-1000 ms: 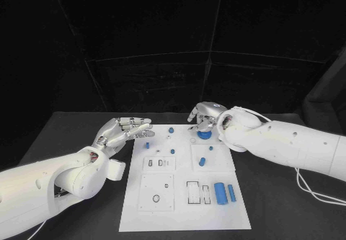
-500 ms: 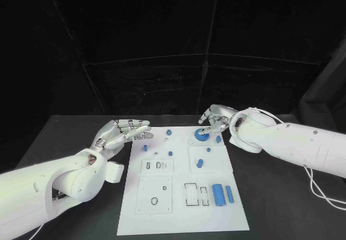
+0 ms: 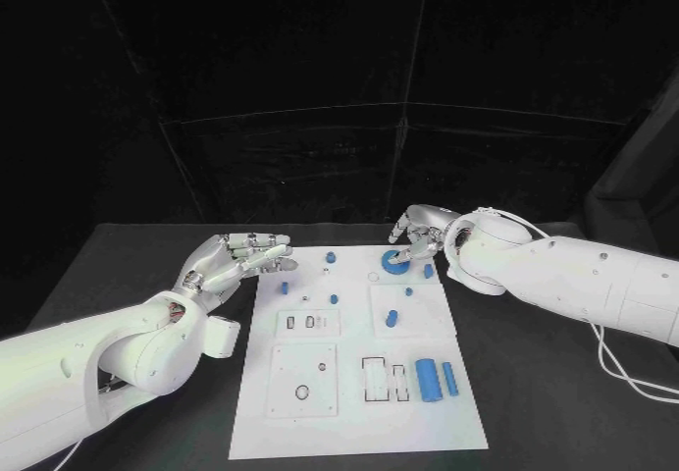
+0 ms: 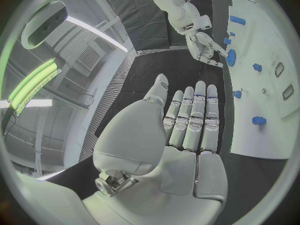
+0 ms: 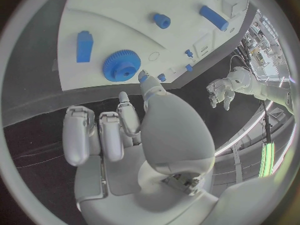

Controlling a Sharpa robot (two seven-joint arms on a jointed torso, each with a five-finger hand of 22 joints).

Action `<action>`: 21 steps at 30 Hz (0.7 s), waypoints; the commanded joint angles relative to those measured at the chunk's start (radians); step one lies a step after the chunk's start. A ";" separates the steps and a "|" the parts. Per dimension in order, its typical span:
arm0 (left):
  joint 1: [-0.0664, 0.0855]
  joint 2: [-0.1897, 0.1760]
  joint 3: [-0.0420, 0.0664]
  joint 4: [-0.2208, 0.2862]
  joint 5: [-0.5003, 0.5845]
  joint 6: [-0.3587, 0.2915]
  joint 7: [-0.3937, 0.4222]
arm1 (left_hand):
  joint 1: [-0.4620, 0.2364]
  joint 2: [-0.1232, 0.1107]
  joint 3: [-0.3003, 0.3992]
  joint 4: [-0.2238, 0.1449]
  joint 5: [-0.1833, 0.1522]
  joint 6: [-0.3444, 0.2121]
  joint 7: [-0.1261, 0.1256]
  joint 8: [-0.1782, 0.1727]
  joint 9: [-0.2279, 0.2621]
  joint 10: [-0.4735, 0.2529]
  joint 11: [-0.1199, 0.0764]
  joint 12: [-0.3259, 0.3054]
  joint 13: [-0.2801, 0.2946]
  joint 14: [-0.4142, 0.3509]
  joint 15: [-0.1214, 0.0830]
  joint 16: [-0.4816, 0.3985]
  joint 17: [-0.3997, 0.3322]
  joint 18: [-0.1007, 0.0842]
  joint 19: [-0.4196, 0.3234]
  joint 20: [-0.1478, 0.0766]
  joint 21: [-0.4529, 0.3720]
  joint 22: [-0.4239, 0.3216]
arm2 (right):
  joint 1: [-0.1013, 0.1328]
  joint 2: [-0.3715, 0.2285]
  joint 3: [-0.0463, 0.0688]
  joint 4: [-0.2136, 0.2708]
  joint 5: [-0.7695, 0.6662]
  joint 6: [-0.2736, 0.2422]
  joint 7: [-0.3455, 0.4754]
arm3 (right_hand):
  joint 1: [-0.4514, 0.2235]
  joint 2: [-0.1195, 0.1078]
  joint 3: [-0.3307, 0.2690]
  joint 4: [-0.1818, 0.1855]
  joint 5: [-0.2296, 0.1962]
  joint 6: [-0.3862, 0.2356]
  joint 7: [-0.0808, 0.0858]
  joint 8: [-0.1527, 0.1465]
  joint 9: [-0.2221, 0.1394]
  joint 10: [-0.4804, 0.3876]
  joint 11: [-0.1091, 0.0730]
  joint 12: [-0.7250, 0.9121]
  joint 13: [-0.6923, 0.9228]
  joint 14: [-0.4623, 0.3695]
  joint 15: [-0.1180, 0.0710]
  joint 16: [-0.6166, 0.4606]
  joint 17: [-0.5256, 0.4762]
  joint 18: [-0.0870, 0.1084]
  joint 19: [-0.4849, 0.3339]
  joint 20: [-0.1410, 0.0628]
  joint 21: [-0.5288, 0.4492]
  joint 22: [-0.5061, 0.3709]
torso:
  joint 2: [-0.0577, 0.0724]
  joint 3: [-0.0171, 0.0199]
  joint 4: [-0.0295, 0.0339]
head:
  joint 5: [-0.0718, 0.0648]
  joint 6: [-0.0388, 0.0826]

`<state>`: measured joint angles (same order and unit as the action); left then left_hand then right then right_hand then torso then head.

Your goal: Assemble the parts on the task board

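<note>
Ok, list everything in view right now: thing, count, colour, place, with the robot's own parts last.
table: one, black, under everything.
task board: one, white plate, middle of the table, with outlined recesses in its near half.
gear: one, blue, toothed disc, far right part of the board, by the right hand's fingertips.
long cylinder: one, blue, near right part of the board.
thin bar: one, blue, just right of the long cylinder.
oval piece: one, blue, middle right of the board.
small pegs: several, blue, scattered over the far half of the board.
left hand: one, silver, fingers apart, holding nothing, at the board's far left edge.
right hand: one, silver, at the board's far right corner above the gear, holding nothing.
</note>
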<state>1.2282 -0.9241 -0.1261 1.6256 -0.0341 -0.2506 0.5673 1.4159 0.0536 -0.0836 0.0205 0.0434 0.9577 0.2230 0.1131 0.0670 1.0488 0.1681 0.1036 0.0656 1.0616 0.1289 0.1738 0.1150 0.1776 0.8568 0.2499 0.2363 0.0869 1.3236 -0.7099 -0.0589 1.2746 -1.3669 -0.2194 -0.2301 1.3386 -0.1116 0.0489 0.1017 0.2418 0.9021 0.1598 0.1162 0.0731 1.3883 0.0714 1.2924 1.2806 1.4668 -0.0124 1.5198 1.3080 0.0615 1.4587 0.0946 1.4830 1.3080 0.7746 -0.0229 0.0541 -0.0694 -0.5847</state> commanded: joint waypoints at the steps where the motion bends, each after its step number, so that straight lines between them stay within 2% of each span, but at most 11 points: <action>1: 0.001 0.002 0.001 0.000 -0.004 0.016 0.005 | -0.002 0.011 0.002 -0.005 0.004 0.000 0.004 -0.006 -0.001 0.000 0.007 -0.007 -0.001 0.002 0.008 -0.006 -0.002 0.006 0.003 0.002 -0.004 -0.001 | 0.001 0.005 0.001 -0.006 -0.042 0.046 -0.024 | 0.009 -0.002 -0.001 0.002 0.004 -0.008 -0.001 0.004 -0.001 0.009 -0.002 0.007 0.004 0.080 0.005 0.006 0.147 -0.017 0.012 0.003 0.007 0.041 | 0.001 -0.0003 0.0009 | -0.001 -0.003; 4: 0.001 0.002 0.001 -0.001 -0.004 0.016 0.005 | -0.002 0.011 0.002 -0.005 0.004 0.000 0.004 -0.006 -0.001 0.000 0.007 -0.007 -0.001 0.002 0.008 -0.006 -0.002 0.006 0.003 0.002 -0.004 -0.001 | 0.000 0.007 0.001 -0.010 -0.046 0.063 -0.026 | 0.009 -0.002 -0.002 0.002 0.005 -0.008 -0.001 0.005 0.000 0.010 -0.002 0.010 0.007 0.081 0.005 0.007 0.149 -0.017 0.013 0.003 0.008 0.043 | 0.002 0.0000 0.0008 | -0.001 -0.004; 12: 0.001 0.002 0.001 -0.002 -0.004 0.016 0.004 | -0.002 0.012 0.002 -0.006 0.004 0.001 0.004 -0.006 -0.001 0.001 0.007 -0.007 -0.001 0.002 0.008 -0.007 -0.002 0.006 0.004 0.002 -0.005 -0.001 | -0.003 0.005 0.001 -0.011 -0.052 0.095 -0.028 | 0.008 0.000 -0.005 0.005 0.006 0.001 -0.002 0.014 0.002 0.025 -0.003 0.035 0.034 0.082 0.005 0.011 0.158 -0.019 0.018 0.003 0.011 0.052 | 0.000 -0.0021 0.0031 | -0.003 -0.007; 21: 0.001 0.002 0.001 -0.004 -0.004 0.017 0.002 | -0.002 0.012 0.002 -0.006 0.004 0.001 0.004 -0.006 -0.001 0.001 0.007 -0.007 -0.001 0.002 0.008 -0.007 -0.002 0.006 0.004 0.002 -0.005 -0.001 | -0.004 0.000 0.001 -0.008 -0.054 0.100 -0.027 | 0.006 0.004 -0.006 0.007 0.007 0.009 -0.004 0.022 0.003 0.034 -0.004 0.052 0.051 0.084 0.004 0.014 0.165 -0.020 0.022 0.002 0.014 0.058 | 0.001 -0.0017 0.0039 | -0.002 -0.007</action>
<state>1.2280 -0.9234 -0.1261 1.6207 -0.0342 -0.2474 0.5663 1.4159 0.0536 -0.0836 0.0205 0.0434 0.9577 0.2230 0.1131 0.0670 1.0488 0.1681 0.0998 0.0657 1.0616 0.1289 0.1738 0.1141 0.1776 0.8568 0.2499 0.2363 0.0871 1.3186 -0.7094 -0.0583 1.2646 -1.4101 -0.1412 -0.2527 1.3385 -0.1116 0.0462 0.1045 0.2422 0.9058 0.1561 0.1325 0.0751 1.4152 0.0661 1.3403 1.3081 1.4669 -0.0125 1.5280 1.3077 0.0617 1.4586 0.0947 1.4938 1.3078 0.7753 -0.0246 0.0571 -0.0722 -0.5917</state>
